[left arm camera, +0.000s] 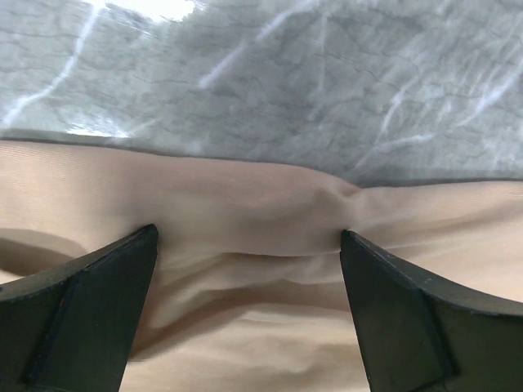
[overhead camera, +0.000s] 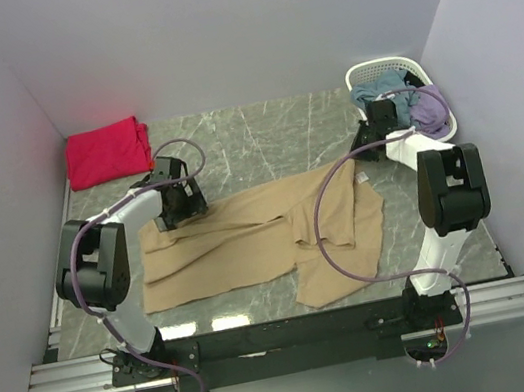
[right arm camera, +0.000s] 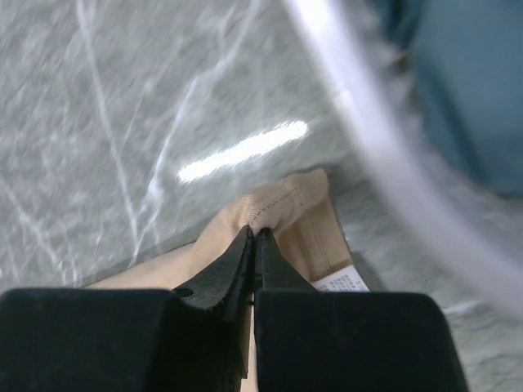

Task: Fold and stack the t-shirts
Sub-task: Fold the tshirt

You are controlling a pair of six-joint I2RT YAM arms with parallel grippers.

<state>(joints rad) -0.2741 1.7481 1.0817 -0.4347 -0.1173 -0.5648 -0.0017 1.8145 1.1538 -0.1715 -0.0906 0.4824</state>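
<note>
A tan t-shirt (overhead camera: 249,239) lies spread and rumpled across the middle of the marble table. A red-pink t-shirt (overhead camera: 107,152) lies folded at the back left. My left gripper (overhead camera: 183,210) is at the tan shirt's far left edge. In the left wrist view it (left arm camera: 248,232) is open, its fingers set wide on either side of a wrinkled fold of the tan cloth (left arm camera: 270,310). My right gripper (overhead camera: 366,149) is at the shirt's far right corner. In the right wrist view it (right arm camera: 255,233) is shut on the stitched hem (right arm camera: 286,200), beside a white label (right arm camera: 343,282).
A white lattice basket (overhead camera: 372,68) stands at the back right, just behind the right gripper, holding blue and purple clothes (overhead camera: 407,99). Its rim (right arm camera: 368,139) passes close in the right wrist view. Walls enclose the table on three sides.
</note>
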